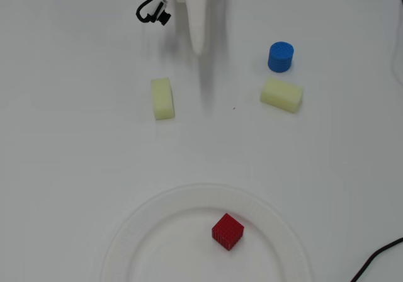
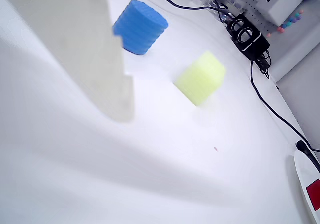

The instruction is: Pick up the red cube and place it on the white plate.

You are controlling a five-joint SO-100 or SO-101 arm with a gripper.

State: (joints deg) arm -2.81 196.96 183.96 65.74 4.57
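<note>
the red cube [image 1: 227,231] sat on the white plate [image 1: 132,235] near the bottom of the overhead view, well apart from the claw [image 1: 199,48], which hung up top over the bare worktop [image 1: 75,156]. couldn't tell how far open the claw was, but it had nothing in it. a blue cylinder [image 1: 280,56] and a yellow block [image 1: 281,95] sat to its right, another yellow block [image 1: 162,98] to its left. in the wrist view the cube [image 2: 314,194] just peeked in at the right edge.

one red cube [image 1: 227,231], two yellow blocks [image 1: 162,98], one blue cylinder [image 1: 281,56], one white plate [image 1: 132,231]
</note>
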